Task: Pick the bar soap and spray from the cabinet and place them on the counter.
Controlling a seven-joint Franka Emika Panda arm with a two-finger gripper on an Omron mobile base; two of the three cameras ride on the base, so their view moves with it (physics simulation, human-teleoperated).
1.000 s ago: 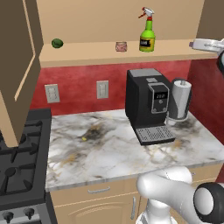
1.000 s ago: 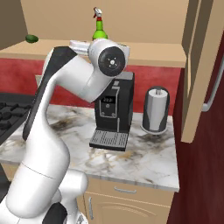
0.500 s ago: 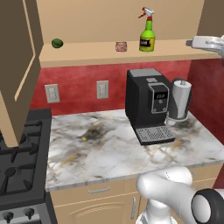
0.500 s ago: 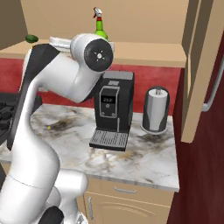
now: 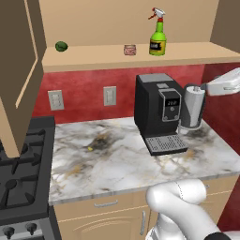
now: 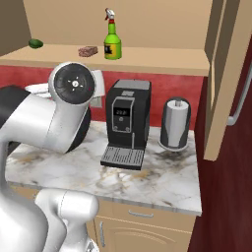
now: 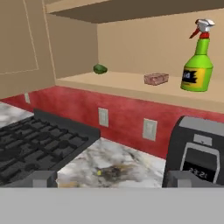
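The green spray (image 5: 158, 36) (image 6: 112, 38) (image 7: 197, 61) stands upright at the right of the cabinet (image 5: 93, 58) shelf. The pinkish bar soap (image 5: 130, 49) (image 6: 88, 50) (image 7: 156, 78) lies just left of it. My gripper (image 5: 205, 87) (image 7: 113, 179) hangs at the right, in front of the counter (image 5: 108, 159) (image 6: 162, 182). It sits below shelf height and well short of both objects. Its fingertips (image 7: 43, 178) stand wide apart, open, with nothing between them.
A dark green ball (image 5: 61, 46) (image 7: 100, 68) lies at the shelf's left. A black coffee machine (image 5: 159, 110) (image 6: 125, 120) and a paper towel roll on a holder stand on the counter. The stove (image 5: 18, 178) (image 7: 39, 140) is on the left. Open cabinet doors (image 5: 18, 70) (image 6: 226, 74) jut out.
The hand has dropped from shelf height to lower at the right of the left base view. The arm's elbow swung left and down in the right base view. Soap and spray stayed put.
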